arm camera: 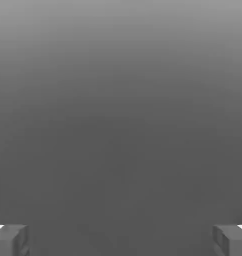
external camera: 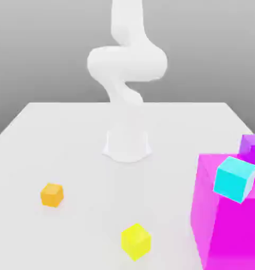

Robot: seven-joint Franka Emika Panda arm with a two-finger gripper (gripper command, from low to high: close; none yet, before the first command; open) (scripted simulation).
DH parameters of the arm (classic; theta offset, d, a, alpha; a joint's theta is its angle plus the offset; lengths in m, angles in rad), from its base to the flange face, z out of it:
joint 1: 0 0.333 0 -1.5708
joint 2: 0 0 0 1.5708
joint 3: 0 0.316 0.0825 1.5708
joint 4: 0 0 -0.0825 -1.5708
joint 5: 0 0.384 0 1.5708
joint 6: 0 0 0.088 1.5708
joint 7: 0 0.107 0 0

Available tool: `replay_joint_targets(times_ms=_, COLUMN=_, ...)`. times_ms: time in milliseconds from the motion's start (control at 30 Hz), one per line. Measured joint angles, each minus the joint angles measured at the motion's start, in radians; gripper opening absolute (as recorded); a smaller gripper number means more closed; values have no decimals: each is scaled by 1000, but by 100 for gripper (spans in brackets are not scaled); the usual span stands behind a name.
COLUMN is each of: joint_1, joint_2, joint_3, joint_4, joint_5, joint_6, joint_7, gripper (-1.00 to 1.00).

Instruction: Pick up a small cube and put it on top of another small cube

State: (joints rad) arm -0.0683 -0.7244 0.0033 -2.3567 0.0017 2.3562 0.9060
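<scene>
Yellow cube (external camera: 135,241) sits closest to the exterior camera, at the near edge of the white surface (external camera: 55,132), a corner turned toward the lens.

Orange cube (external camera: 52,194), my pick target: resting flat on the surface, toward the exterior view's left, a little farther back than the yellow one and apart from it, nothing touching it. It looks about the same size as the yellow cube, so I read the yellow one as the likely base for the stack. No long axis to speak of; any pair of opposite faces should serve, though its faces sit slightly turned, so I expect a small wrist turn to square up.

Arm (external camera: 126,63): white, rising from its base at the middle of the surface, well behind both cubes.

Hand (arm camera: 121,240): in the hand view I see two grey fingertips (arm camera: 10,240) standing far apart at the picture's edges, with nothing between them. Spread fully, holding nothing. Beyond them is plain grey background, so I judge the hand is not yet looking down at the cubes.

Key relation for the coming move: the orange cube lies in front of the arm's base and off to the exterior view's left, so I judge the reach must go forward, to that side, and down.

Off to the exterior view's right: a big magenta block (external camera: 224,221) with a cyan cube (external camera: 234,179) at its upper corner and a purple block (external camera: 252,145) behind. Well apart from my path.
</scene>
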Motion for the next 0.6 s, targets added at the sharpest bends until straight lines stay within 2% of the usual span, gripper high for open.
replay_joint_targets(times_ms=600, joint_1=-456, joint_2=561, joint_3=-22, joint_4=-417, joint_5=-14, joint_6=415, joint_7=803, gripper=0)
